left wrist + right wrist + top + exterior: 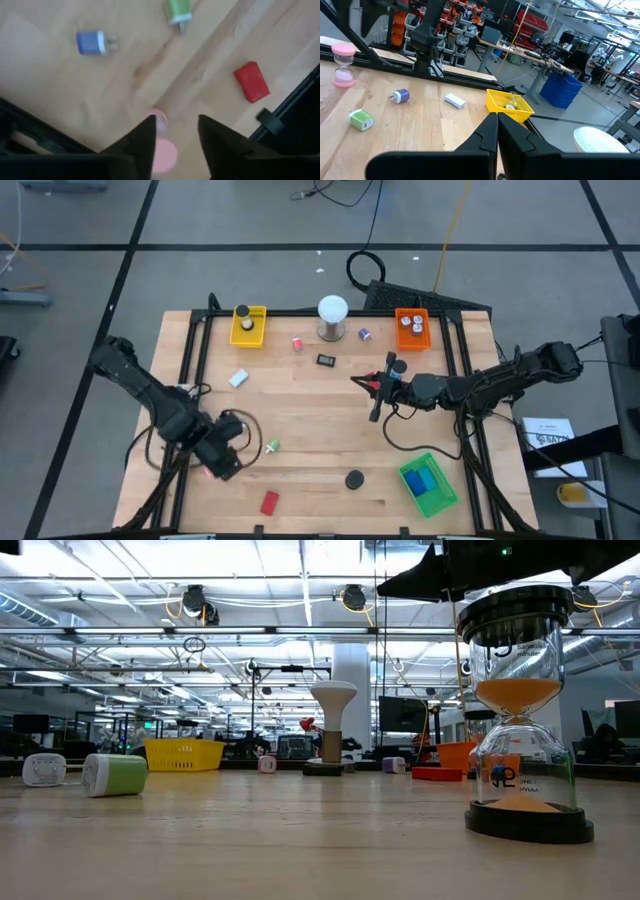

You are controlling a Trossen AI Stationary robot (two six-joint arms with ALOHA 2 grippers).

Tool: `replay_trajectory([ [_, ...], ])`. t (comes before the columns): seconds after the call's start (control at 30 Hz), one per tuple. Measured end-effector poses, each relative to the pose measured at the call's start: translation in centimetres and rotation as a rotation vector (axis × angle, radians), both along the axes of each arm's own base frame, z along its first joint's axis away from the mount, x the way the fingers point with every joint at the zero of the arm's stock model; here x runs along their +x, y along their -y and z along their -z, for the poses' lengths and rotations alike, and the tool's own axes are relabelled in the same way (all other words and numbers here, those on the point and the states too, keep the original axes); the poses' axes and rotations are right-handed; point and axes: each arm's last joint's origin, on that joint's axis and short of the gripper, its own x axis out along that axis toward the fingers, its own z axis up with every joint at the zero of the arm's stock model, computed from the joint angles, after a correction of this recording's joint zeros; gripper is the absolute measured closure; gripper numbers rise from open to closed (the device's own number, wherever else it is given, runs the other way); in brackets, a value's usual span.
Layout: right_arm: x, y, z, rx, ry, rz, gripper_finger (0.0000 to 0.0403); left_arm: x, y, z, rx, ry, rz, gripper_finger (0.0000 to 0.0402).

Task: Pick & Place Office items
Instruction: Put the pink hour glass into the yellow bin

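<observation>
Left tool (175, 132) is still well above the small pink plastic hourglass (161, 146) near the surface's front-left corner, fingers parted; centre before closing

Bright plastic colours scattered on a pale wood counter (300, 410) with black rails.

Yellow tray (248, 326) at upper left of the high view, orange tray (412, 328) at upper right, green tray (430, 486) at lower right with a blue block (422, 478) inside. A white ball (332, 309) sits on a grey metal base at upper centre. A red block (269, 502) lies low in the frame, a black round piece (354, 479) right of it. In the left wrist view, a pink hourglass (161, 145) shows between the dark fingers (142, 145); a blue-and-white plug (92, 42) and a green one (177, 10) lie above. In the low view, a black-capped hourglass (518, 710) holds orange sand.
</observation>
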Motion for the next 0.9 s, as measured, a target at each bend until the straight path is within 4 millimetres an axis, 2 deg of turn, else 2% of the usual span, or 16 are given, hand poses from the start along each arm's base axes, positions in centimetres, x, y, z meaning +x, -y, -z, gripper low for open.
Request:
replay_trajectory([
  [0.2, 0.0, 0.0, 0.1, 0.042, 0.005, 0.001, 0.0399, -2.2, 3.0, 0.6, 0.019, -0.005, -0.088, 0.0171],
  [0.33, 0.0, 0.0, 0.1, 0.047, 0.008, -0.001, 0.0399, -3.8, 4.1, 1.3, 0.024, -0.021, -0.191, 0.0127],
  [0.47, 0.0, 0.0, 0.1, 0.047, 0.009, -0.001, 0.0399, -4.8, 4.5, 2.3, 0.035, -0.035, -0.254, 0.0088],
  [0.6, 0.0, 0.0, 0.1, 0.059, 0.013, 0.000, 0.0399, -5.1, 4.4, 2.9, 0.054, -0.041, -0.290, 0.0055],
  [0.9, 0.0, 0.0, 0.1, 0.069, 0.014, 0.000, 0.0399, -4.9, 4.1, 4.9, 0.055, -0.046, -0.307, 0.0013],
])
